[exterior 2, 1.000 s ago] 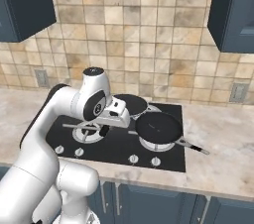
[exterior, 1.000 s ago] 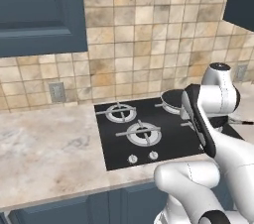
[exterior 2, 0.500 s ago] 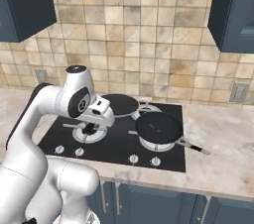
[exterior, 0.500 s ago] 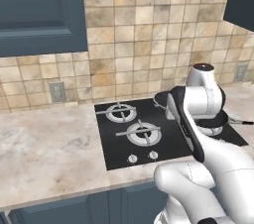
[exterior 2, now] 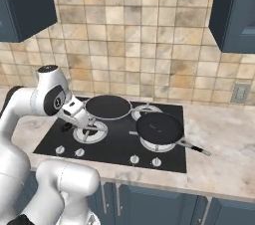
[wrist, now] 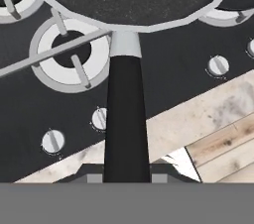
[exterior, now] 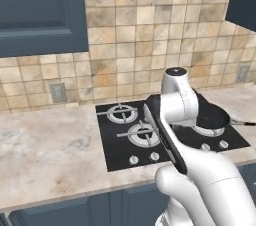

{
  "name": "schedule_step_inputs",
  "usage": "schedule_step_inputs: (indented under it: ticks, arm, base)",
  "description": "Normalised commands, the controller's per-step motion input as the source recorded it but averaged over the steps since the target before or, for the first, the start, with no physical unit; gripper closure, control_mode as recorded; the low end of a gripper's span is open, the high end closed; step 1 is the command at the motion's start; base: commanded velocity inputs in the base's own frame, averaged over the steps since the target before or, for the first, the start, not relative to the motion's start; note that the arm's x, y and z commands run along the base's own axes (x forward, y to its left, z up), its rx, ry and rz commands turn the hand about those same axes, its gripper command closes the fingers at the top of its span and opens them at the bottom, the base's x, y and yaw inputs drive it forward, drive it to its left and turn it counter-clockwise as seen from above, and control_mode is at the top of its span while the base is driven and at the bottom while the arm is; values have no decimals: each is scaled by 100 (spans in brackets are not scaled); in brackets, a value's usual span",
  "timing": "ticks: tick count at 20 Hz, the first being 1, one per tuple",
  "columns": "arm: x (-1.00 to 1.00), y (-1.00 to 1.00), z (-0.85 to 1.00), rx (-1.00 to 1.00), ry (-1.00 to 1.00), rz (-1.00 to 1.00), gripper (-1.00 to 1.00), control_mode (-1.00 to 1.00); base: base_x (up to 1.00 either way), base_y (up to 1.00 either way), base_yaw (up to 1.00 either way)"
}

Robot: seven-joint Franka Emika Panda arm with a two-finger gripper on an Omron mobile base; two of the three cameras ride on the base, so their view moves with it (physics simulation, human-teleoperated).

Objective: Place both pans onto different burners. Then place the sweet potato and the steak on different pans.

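The claw (wrist: 126, 178) was clamped on the long black handle (wrist: 125, 119) of a round black frying pan (exterior 2: 108, 107). That pan hung above the black glass cooktop (exterior 2: 114, 142). A second black pan (exterior 2: 160, 128) sat on a front burner.

On the cooktop (exterior 2: 119, 142) set into the counter (exterior 2: 219, 154) before you, one pan (exterior 2: 160, 128) sits on the front right burner, its handle pointing right and forward. The second pan (exterior 2: 108, 107) hangs above the rear of the cooktop, left of the first, its handle (wrist: 125, 119) running back into your gripper (exterior 2: 74, 114). The front left burner (exterior 2: 90, 131) lies below that handle, the knobs (exterior 2: 145, 160) along the front edge
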Motion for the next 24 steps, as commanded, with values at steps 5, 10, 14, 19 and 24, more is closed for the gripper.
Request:
schedule_step_inputs:
  ticks: [5,10,14,19,24]
  arm:
    - [12,66,0,0,0,-20,100,-100]
    - [54,56,-2,0,0,-3,100,-100]
    - [50,35,-25,0,0,0,100,-100]
    - [27,19,-38,0,0,0,100,-100]
    - [10,3,-60,0,0,0,100,-100]
  base:
    - [0,0,0]
    - [0,0,0]
    - [0,0,0]
    - [0,0,0]
    - [0,0,0]
